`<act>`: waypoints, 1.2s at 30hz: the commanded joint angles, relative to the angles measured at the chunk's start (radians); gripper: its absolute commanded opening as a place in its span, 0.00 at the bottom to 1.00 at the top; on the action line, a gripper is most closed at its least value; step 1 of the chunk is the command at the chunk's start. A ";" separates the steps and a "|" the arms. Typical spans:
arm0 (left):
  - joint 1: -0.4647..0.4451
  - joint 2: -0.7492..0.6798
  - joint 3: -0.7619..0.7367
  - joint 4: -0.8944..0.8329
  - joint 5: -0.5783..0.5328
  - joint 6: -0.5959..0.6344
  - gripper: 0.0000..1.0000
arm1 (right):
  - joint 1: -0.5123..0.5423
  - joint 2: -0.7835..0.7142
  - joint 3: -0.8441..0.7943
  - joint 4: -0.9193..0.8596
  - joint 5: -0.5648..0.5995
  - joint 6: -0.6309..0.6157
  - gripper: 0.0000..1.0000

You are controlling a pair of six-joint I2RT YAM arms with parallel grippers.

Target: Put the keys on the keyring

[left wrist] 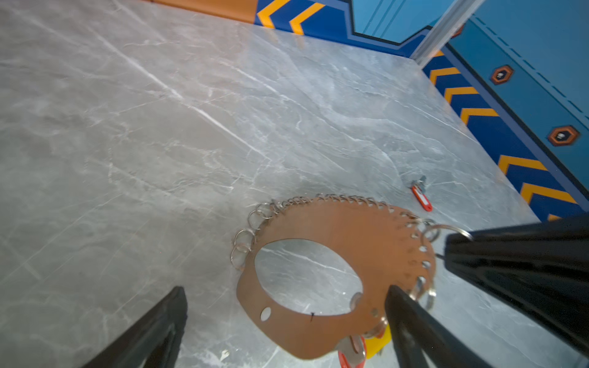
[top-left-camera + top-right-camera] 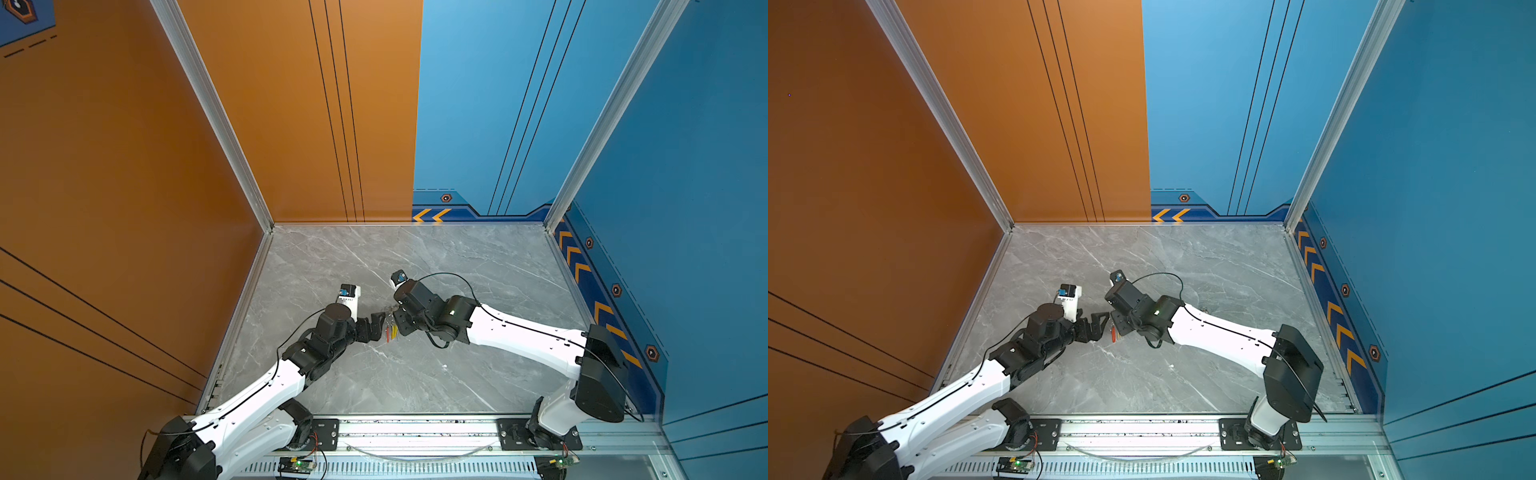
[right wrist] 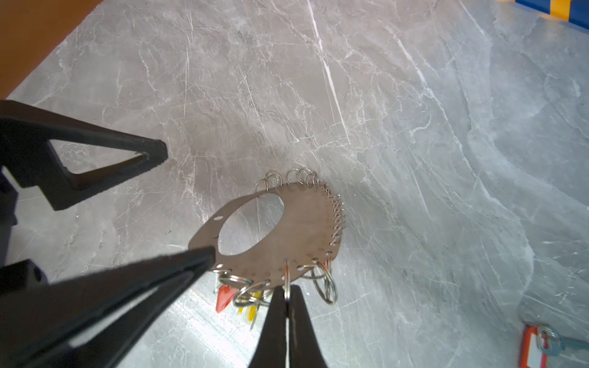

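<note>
The right hand [image 3: 287,291] is pressed together, pinching one split ring [image 3: 287,277] on the rim of the keyring [image 3: 302,229], a flat metal plate with an oval hole and a row of small rings along its edge. That grip holds the keyring above the middle of the desk [image 2: 415,374], tilted. The left hand [image 3: 185,204] is spread wide, holding nothing. One of its fingers [image 3: 197,259] ends at the plate's rim beside a small round hole; whether it touches cannot be told. The other finger [image 3: 149,149] stands clear of the plate.

The keys [image 3: 242,302] already on the keyring hang under its edge, just beside the pinched ring. A red tag [image 3: 224,298] and a yellow tag [image 3: 251,310] show there, and both top views show them as specks between the two hands [image 2: 390,332] [image 2: 1113,332].

A loose key [image 3: 538,345] with a red tag lies flat on the desk, well apart from the keyring, toward the right edge.
</note>
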 commanded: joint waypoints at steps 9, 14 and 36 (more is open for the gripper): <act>-0.079 -0.053 -0.041 0.198 0.127 0.175 0.92 | -0.004 -0.111 0.019 -0.066 0.036 -0.032 0.00; -0.077 -0.099 -0.095 0.286 0.112 0.185 0.89 | -0.005 -0.155 -0.014 -0.052 0.008 -0.101 0.00; 0.009 -0.026 -0.087 0.404 0.421 0.161 0.67 | -0.054 -0.413 -0.349 0.278 -0.218 -0.362 0.00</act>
